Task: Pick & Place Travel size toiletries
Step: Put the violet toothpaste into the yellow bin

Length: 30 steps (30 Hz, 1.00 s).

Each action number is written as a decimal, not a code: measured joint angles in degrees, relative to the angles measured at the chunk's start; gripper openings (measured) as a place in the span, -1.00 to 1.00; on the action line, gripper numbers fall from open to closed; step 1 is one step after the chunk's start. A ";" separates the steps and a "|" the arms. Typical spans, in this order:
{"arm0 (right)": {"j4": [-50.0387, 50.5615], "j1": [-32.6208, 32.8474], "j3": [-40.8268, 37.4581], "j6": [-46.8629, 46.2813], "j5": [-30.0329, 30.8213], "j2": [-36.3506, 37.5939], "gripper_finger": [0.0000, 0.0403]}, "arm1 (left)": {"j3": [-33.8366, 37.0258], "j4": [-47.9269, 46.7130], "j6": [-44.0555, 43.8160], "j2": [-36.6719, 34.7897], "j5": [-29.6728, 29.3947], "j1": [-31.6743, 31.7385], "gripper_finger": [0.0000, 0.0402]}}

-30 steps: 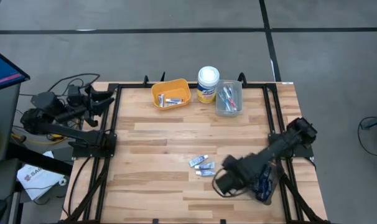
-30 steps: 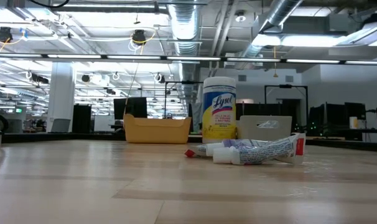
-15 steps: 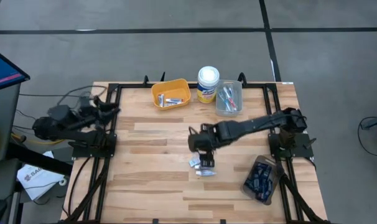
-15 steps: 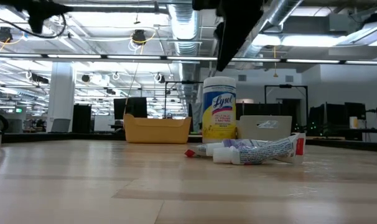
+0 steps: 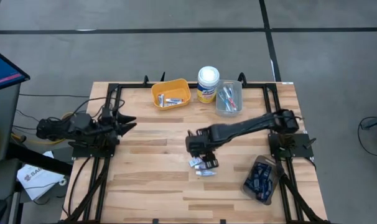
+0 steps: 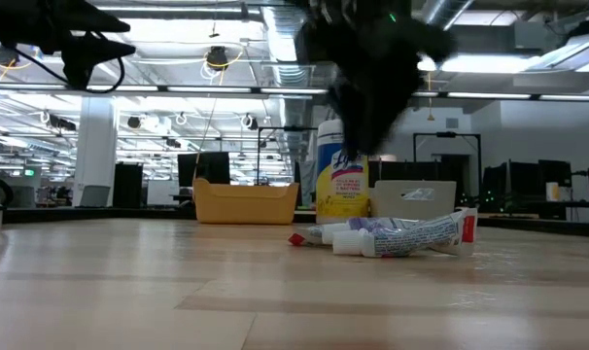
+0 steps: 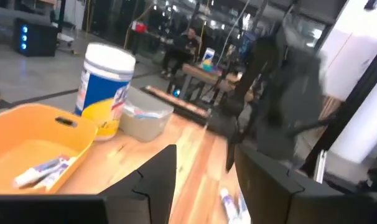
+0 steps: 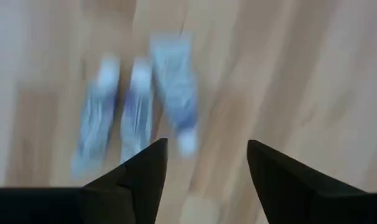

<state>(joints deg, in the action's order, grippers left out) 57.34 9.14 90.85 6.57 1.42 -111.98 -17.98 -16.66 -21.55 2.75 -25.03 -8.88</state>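
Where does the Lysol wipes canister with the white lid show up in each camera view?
High view: Lysol canister at the table's far edge, between the orange bin and a clear container.
Low view: centre, partly behind the blurred right arm, right of the bin.
Left wrist view: upper left, behind the bin.
Right wrist view: not in it.
Shared landmark: the orange bin.

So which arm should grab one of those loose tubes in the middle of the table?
Right. The right gripper hangs directly over the three loose tubes, fingers open, with the tubes in its wrist view. The left gripper sits near the table's left edge, well away from them.
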 joint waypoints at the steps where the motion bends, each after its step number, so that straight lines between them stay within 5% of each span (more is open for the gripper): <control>1: 1.02 0.34 -0.77 0.06 -0.10 -1.06 0.03 | -0.05 0.64 -0.18 0.05 -0.04 0.00 -0.21; 23: -15.39 0.07 -14.66 -0.01 0.05 -3.51 -0.12 | -0.02 2.28 -0.28 0.86 -0.44 0.00 -0.21; 30: -17.55 -0.16 -16.14 -0.41 -0.34 -3.20 -0.40 | 0.00 2.66 -0.21 0.87 -0.44 0.00 -0.21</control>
<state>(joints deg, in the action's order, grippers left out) 39.79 8.99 74.71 6.17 1.08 -115.18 -17.98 -14.00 -21.75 3.62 -25.47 -8.88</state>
